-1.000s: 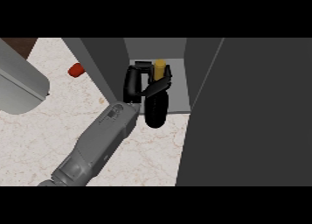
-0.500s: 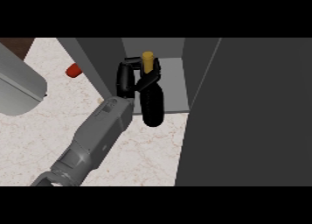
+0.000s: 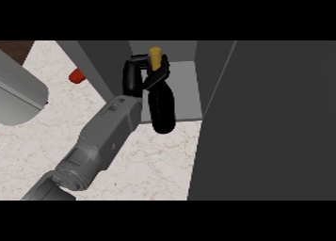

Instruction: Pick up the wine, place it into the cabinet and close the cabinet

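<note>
Black, yellow-capped wine bottle (image 3: 161, 106) sits at twelve o'clock in the open cabinet (image 3: 184, 89) mouth, the left hand (image 3: 137, 75) curled about its neck; placing step under way, next requiring release, withdrawal, then swinging the door (image 3: 281, 122) shut.

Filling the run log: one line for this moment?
hand: shut on wine bottle | bottle: at cabinet opening, yellow top up | door: open

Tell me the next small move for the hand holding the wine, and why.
Probably ease the wine bottle further into the cabinet. The left hand is curled round its neck, and the bottle's lower end hangs past the cabinet floor's front edge, over the counter.
</note>
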Motion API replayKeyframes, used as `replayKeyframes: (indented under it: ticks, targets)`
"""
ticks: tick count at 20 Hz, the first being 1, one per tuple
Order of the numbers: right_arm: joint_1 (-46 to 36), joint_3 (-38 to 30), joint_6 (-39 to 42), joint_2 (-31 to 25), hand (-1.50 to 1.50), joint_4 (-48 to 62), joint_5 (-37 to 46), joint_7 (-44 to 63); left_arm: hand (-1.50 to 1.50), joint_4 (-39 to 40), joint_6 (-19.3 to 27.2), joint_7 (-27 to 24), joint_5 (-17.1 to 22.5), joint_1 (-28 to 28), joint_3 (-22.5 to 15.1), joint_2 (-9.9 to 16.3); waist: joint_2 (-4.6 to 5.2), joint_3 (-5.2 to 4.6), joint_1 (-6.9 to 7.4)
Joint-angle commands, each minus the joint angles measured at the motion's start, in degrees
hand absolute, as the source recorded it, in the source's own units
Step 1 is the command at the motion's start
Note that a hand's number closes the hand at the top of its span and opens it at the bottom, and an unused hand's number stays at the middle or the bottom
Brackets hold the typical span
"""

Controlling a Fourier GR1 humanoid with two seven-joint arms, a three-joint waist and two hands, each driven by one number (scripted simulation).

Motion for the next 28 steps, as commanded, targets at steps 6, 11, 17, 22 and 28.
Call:
replayKeyframes:
  ticks: [6, 11, 17, 22, 28]
  targets:
    - [-2.4, -0.1, -1.1, 0.4, -1.50, -2.8, -2.5, 2.1, 1.50, 8.9, 7.1, -2.3, -3.4, -3.2, -0.3, -0.5, 0.69, -0.05, -1.51]
    - [0.4, -0.9, 0.2, 0.1, -1.50, -3.7, -4.0, 1.2, 1.50, 10.7, 7.7, -0.9, -4.1, -5.0, 0.1, 0.2, 0.57, 0.00, -1.10]
    - [-2.4, 1.7, -0.5, 1.0, -1.50, -1.1, -1.3, 0.4, 1.50, 13.0, 9.0, 1.2, -3.7, -5.8, 1.1, 0.3, 1.18, -0.09, -2.08]
    - [-0.1, 2.7, 0.4, 1.7, -1.50, -3.2, -2.1, -0.3, 1.50, 12.8, 8.7, 2.5, -2.4, -6.1, 2.6, -0.1, 1.43, -0.06, -3.08]
    - [-0.5, 4.0, -0.6, 2.7, -1.50, -2.2, -0.5, -0.2, 1.50, 10.5, -1.2, 1.7, 1.8, -2.5, 7.0, -0.4, 1.53, -0.15, -2.98]
